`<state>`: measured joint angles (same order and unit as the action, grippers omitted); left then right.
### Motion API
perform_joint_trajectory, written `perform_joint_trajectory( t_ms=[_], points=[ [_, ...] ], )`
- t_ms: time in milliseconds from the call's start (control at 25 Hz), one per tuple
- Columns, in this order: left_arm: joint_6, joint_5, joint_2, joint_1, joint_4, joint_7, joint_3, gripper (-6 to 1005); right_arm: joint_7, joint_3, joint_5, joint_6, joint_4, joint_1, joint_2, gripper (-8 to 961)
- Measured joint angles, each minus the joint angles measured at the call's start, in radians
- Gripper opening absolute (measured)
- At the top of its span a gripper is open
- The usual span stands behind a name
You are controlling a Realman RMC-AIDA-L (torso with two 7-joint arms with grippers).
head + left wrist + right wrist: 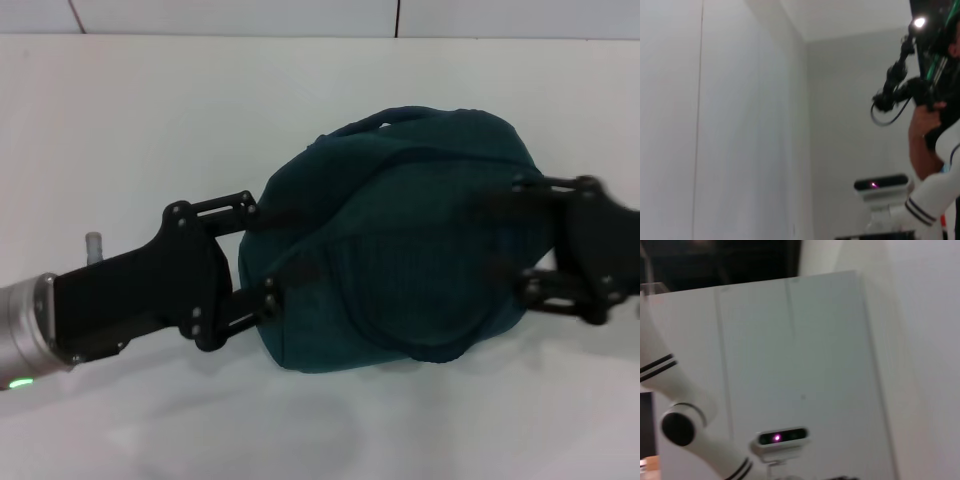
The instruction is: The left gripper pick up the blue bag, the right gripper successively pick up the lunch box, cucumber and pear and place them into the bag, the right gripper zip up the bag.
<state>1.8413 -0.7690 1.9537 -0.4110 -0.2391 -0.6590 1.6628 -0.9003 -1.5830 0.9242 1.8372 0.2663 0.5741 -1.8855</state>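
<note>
Left gripper (258,255) is part open above the blue bag (400,240) at frame centre; right gripper (522,235) is part open above its opposite end.

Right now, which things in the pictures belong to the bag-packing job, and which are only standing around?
Belonging to the job:
- blue bag, between both grippers
- left gripper, at one end of the bag
- right gripper, at the other end

Only around:
- white table
</note>
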Motion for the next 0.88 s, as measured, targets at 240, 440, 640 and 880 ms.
perform_joint_trajectory(
  t_ms=[240,440,640,880],
  points=[
    [-0.019,0.000,-0.006,0.002,0.005,-0.005,-0.004,480,-0.002,0.001,0.077,-0.113,0.091,0.009,-0.046,589],
    [-0.019,0.005,-0.008,0.005,0.007,-0.003,-0.005,480,0.002,0.002,0.091,-0.163,0.154,-0.024,-0.055,589],
    [-0.019,0.006,-0.009,0.004,0.009,-0.004,-0.018,480,0.004,0.004,0.092,-0.167,0.158,-0.025,-0.059,589],
    [-0.023,0.004,-0.008,0.005,0.009,0.010,-0.019,480,0.004,0.006,0.093,-0.168,0.158,-0.028,-0.062,589]
  ],
)
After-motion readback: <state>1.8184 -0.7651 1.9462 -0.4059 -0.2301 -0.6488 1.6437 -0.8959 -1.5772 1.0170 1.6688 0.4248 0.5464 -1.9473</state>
